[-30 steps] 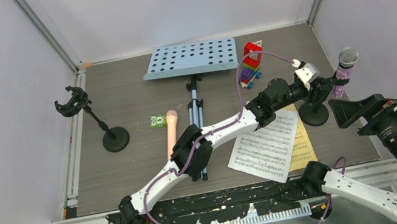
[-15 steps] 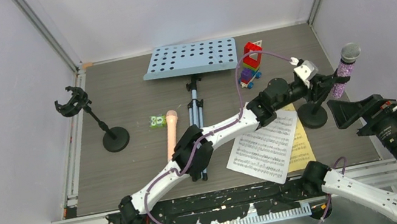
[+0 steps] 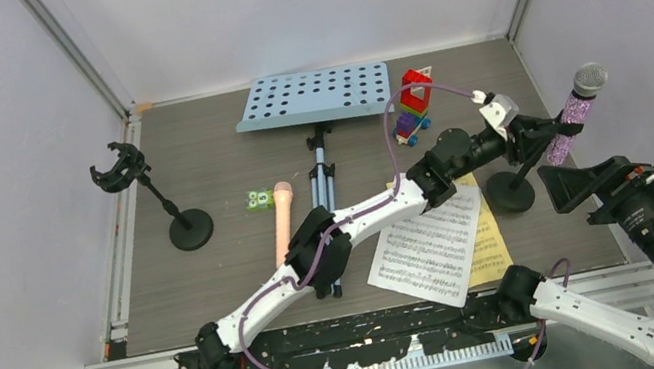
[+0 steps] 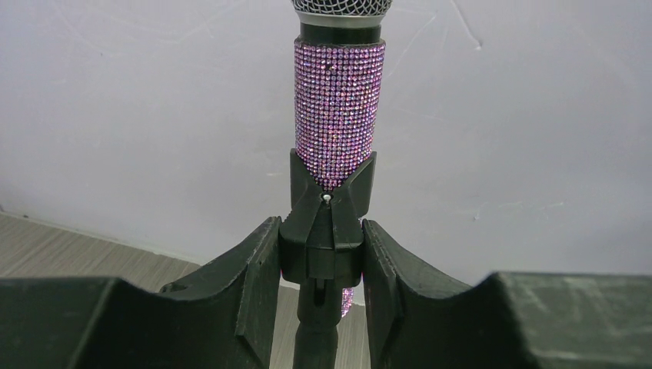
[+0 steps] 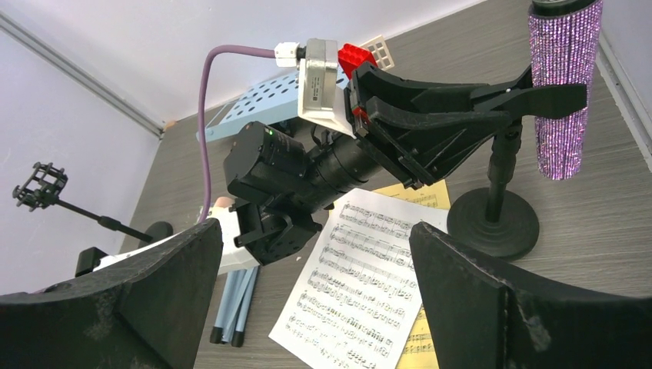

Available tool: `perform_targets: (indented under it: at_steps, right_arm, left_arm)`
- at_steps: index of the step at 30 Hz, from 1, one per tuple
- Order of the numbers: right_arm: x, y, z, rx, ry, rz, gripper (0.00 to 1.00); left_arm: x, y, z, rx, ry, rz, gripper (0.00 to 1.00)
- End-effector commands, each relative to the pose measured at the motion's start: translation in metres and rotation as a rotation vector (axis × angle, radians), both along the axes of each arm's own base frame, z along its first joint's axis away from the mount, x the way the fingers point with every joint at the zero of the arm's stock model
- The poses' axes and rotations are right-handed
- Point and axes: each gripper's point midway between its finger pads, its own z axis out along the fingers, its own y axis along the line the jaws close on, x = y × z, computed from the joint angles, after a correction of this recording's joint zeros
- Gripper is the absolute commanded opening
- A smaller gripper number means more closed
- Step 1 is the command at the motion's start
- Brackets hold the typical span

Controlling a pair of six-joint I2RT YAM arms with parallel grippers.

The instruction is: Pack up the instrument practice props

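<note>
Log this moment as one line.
left claw: shut on mic holder | purple microphone: clipped in mic holder | right claw: open, empty | music sheets: flat on table

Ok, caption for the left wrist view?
Left gripper closed on the mic holder clip, purple glitter microphone seated above.
</note>
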Motion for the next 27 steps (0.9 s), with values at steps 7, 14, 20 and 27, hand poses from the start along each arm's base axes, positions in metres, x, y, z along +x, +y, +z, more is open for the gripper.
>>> perform_targets:
  at_steps: [7, 14, 20, 27]
  right_arm:
    - [0.001, 0.007, 0.008, 0.042, -0.022, 0.024, 0.95]
    - [-0.013, 0.058, 0.025, 0.06, -0.11, 0.319, 0.95]
    - [-0.012, 0.076, 0.021, 0.032, -0.093, 0.393, 0.95]
    - [-0.011, 0.066, 0.027, 0.035, -0.124, 0.351, 0.95]
  left_arm:
    - [-0.025, 0.06, 0.176, -0.405, -0.167, -0.024, 0.0]
    - [-0.014, 0.079, 0.195, -0.434, -0.192, -0.017, 0.0]
    - [-0.019, 0.098, 0.216, -0.449, -0.233, -0.022, 0.0]
    - [-0.018, 0.12, 0.212, -0.434, -0.246, -0.007, 0.0]
